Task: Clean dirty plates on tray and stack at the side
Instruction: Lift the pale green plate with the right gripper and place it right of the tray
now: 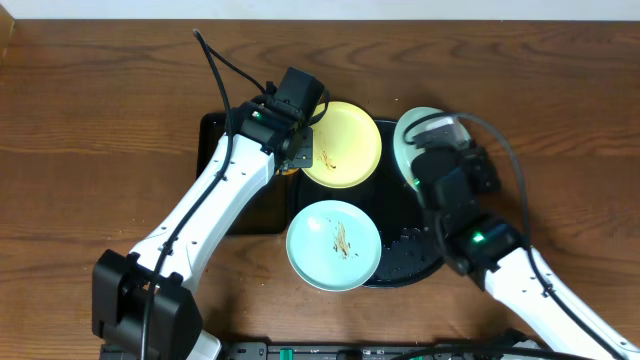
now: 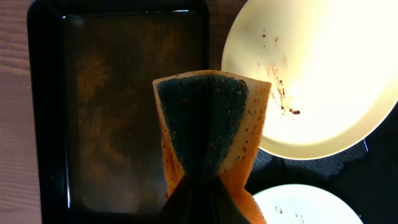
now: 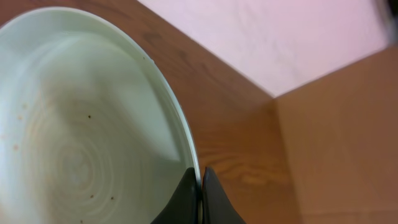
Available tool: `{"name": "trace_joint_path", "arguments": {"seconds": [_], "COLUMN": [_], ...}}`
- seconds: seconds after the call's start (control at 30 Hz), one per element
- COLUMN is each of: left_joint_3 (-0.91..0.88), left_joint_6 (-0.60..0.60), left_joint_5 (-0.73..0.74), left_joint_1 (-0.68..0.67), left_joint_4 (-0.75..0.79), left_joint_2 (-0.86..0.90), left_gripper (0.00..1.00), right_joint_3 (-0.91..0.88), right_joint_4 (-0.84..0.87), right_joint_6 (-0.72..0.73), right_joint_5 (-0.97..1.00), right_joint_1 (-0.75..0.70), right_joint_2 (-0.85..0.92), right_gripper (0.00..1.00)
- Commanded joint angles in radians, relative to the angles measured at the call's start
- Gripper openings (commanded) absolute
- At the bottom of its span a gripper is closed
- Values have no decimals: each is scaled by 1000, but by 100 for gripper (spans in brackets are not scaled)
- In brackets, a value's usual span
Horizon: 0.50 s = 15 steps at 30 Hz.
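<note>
The pale yellow plate point(image 1: 343, 144) point(image 2: 317, 74), with brown smears, lies on the round black tray point(image 1: 410, 262) at its far side. A mint-white plate point(image 1: 333, 244) point(image 2: 305, 205) with smears lies at the tray's near left. My left gripper point(image 1: 297, 152) point(image 2: 208, 205) is shut on an orange sponge point(image 2: 208, 127) with a dark scrub face, held at the yellow plate's left edge. My right gripper point(image 1: 425, 150) point(image 3: 200, 186) is shut on the rim of the second mint-white plate point(image 1: 412, 140) point(image 3: 81, 130), which is tilted beside the tray's far right.
A smaller rectangular black tray point(image 1: 212, 140) point(image 2: 118, 106) lies left of the round tray, under my left arm. The wooden table point(image 1: 90, 120) extends to both sides. A pale wall point(image 3: 280, 31) shows beyond the table edge.
</note>
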Motion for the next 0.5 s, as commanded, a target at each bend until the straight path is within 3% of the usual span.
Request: {"name": "trace_joint_path", "arguments": {"seconds": [0.0,0.27,0.47], "left_joint_3": [2,2,2], "left_joint_6": [-6,-6,-6], "left_joint_5": [-19,-19,-19], "left_joint_1": [3,3,3], "left_joint_4": [-7,-9,-10], "left_joint_2": [-22,-22,-22], "left_gripper": [7,7,7], "right_joint_3": [23,23,22], "right_joint_4": [-3,-64,-95], "right_joint_6": [164,375,550], "right_joint_5": [-105,-407,-590], "right_joint_1": [-121,-454,-799], "right_joint_2": [-16,-15,20], "right_gripper": [1,1,1]}}
